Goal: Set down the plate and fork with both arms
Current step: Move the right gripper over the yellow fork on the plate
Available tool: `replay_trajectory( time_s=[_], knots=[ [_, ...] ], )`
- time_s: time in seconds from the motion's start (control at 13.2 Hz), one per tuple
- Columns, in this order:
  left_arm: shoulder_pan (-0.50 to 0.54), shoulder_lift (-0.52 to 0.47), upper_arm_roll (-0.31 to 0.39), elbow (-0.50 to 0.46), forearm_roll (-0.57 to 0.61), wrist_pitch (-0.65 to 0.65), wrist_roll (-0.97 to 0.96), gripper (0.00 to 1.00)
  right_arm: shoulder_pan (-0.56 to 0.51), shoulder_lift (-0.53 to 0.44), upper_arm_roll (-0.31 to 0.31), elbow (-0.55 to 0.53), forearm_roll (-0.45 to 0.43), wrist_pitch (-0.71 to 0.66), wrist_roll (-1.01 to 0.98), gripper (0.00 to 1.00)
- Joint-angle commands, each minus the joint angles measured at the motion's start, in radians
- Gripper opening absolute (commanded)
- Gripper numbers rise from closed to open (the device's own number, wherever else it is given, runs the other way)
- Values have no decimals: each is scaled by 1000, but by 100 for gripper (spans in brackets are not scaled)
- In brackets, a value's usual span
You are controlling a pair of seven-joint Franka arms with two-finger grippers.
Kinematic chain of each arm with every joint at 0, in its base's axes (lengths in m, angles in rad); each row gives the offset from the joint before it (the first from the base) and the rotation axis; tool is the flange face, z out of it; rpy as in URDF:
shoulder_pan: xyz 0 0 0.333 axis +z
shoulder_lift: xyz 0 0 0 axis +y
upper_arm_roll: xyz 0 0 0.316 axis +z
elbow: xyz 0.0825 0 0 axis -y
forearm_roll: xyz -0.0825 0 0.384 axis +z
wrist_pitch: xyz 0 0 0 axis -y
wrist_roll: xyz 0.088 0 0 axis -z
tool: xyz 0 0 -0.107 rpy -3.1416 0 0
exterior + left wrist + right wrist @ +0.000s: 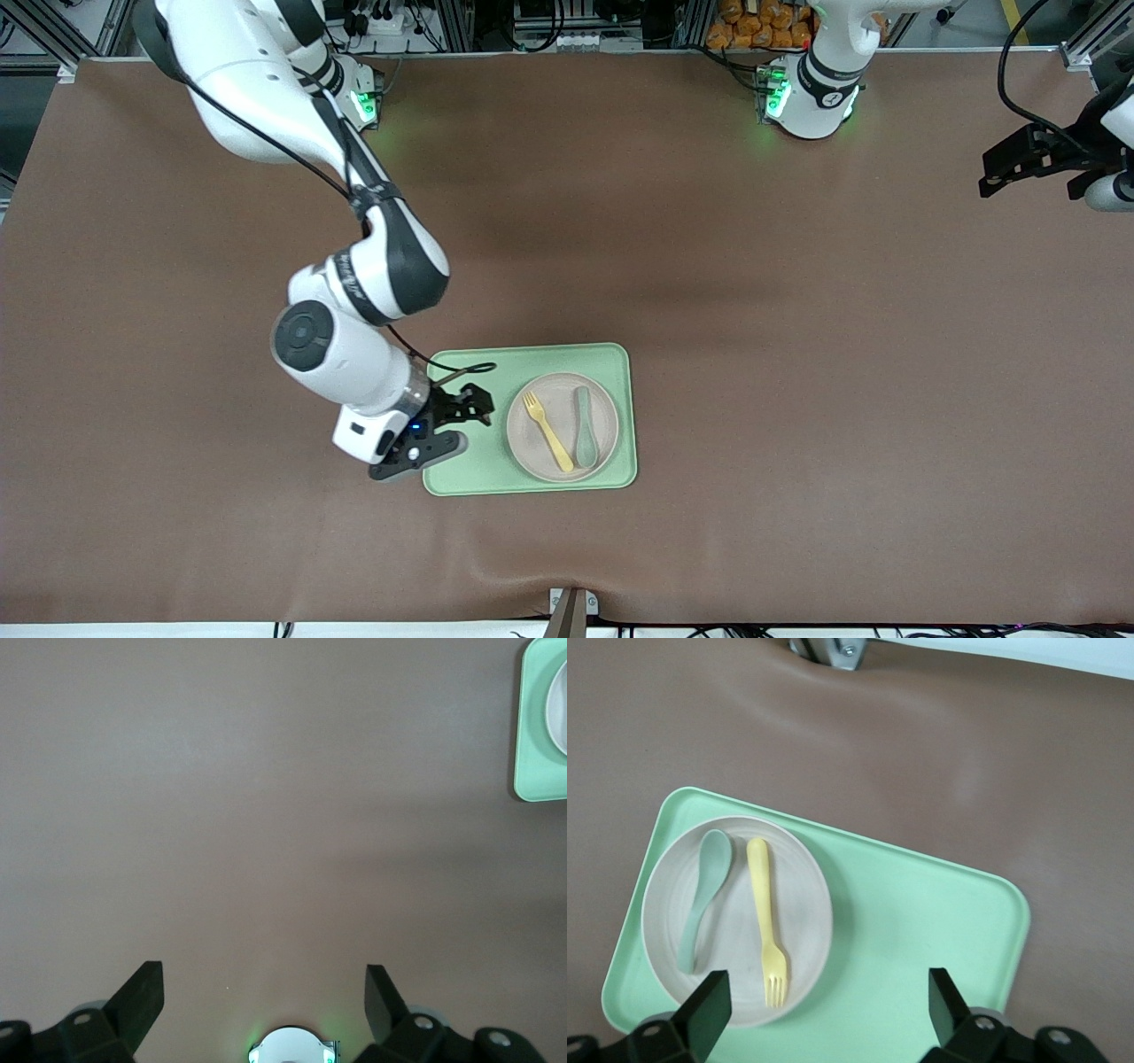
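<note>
Fork [548, 431] and spoon [583, 427] on plate [562, 428] (inside tray [530, 420])

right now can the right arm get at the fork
Probably yes: the right gripper hangs open over the tray beside the plate, and the fork lies uncovered on the plate beside the spoon.

Robotics lab, not a home. Brown mat-covered table [709, 266] w/ two white Franka arms bolted at 12 o'clock edge, green-lit bases [802, 97]. Aluminium frame rails [71, 31], cables & power strip [390, 22] at 11–12 o'clock. Camera mount bracket [571, 611] at 6 o'clock.
</note>
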Motion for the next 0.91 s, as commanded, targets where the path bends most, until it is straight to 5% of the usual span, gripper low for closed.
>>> replay_trajectory(
  time_s=[0.0,0.38,0.83],
  knots=[
    [4,-21,-1,-17,17,-8,21,100,42,85,-20,94,7,26,23,91],
    [-2,-12,1,-16,11,-3,17,100,122,158,-63,96,6,124,36,72],
    [-5,1,1,-11,3,11,20,100,187,226,-102,94,-7,207,43,74]
  ],
)
